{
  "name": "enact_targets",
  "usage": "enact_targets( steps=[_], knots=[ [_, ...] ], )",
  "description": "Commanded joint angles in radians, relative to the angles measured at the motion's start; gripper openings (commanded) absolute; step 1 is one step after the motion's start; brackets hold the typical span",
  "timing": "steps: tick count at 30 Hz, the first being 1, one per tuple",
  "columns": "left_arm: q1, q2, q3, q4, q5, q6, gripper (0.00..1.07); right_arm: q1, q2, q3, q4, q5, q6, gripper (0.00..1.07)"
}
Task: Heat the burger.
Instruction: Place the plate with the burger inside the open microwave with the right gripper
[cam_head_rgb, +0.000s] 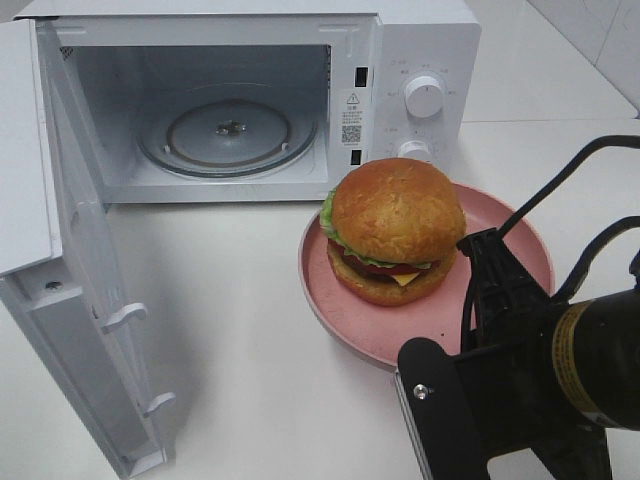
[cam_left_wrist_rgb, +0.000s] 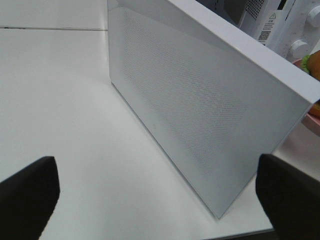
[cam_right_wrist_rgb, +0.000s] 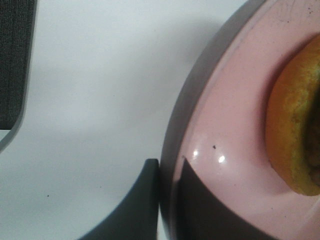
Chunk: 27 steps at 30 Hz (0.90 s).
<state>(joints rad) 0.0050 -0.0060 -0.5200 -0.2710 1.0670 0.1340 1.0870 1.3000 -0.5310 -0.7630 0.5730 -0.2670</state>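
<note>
The burger (cam_head_rgb: 397, 225), with a golden bun, lettuce, patty and cheese, sits upright on a pink plate (cam_head_rgb: 340, 300) in front of the open microwave (cam_head_rgb: 420, 60). My right gripper (cam_head_rgb: 485, 290) is at the plate's near right side. In the right wrist view it (cam_right_wrist_rgb: 170, 172) is shut on the plate's rim (cam_right_wrist_rgb: 175, 125), one finger outside and one inside, with the bun's edge (cam_right_wrist_rgb: 295, 115) a short way off. My left gripper (cam_left_wrist_rgb: 160, 200) is open and empty, facing the outer face of the microwave door (cam_left_wrist_rgb: 200, 100). It does not show in the exterior view.
The microwave door (cam_head_rgb: 80, 270) stands swung wide to the left. Inside the microwave lies a bare glass turntable (cam_head_rgb: 228, 135). Two knobs (cam_head_rgb: 424, 97) are on the right panel. White tabletop (cam_head_rgb: 240, 330) lies between door and plate.
</note>
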Motion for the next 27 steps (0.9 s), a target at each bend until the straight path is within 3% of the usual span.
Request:
enact_targets(
  steps=[1,14,19,27],
  knots=[
    [-0.004,-0.018,0.002,-0.002,0.002,-0.001,1.00,-0.003,-0.012,-0.003,-0.050,-0.044,-0.066,0.00],
    [-0.004,-0.018,0.002,-0.002,0.002,-0.001,1.00,-0.008,-0.012,-0.006,-0.050,-0.125,-0.242,0.00],
    [-0.004,-0.018,0.002,-0.002,0.002,-0.001,1.00,-0.125,-0.012,-0.006,-0.018,-0.225,-0.370,0.00],
    [-0.004,-0.018,0.002,-0.002,0.002,-0.001,1.00,-0.215,-0.010,-0.012,0.122,-0.255,-0.583,0.00]
  ],
)
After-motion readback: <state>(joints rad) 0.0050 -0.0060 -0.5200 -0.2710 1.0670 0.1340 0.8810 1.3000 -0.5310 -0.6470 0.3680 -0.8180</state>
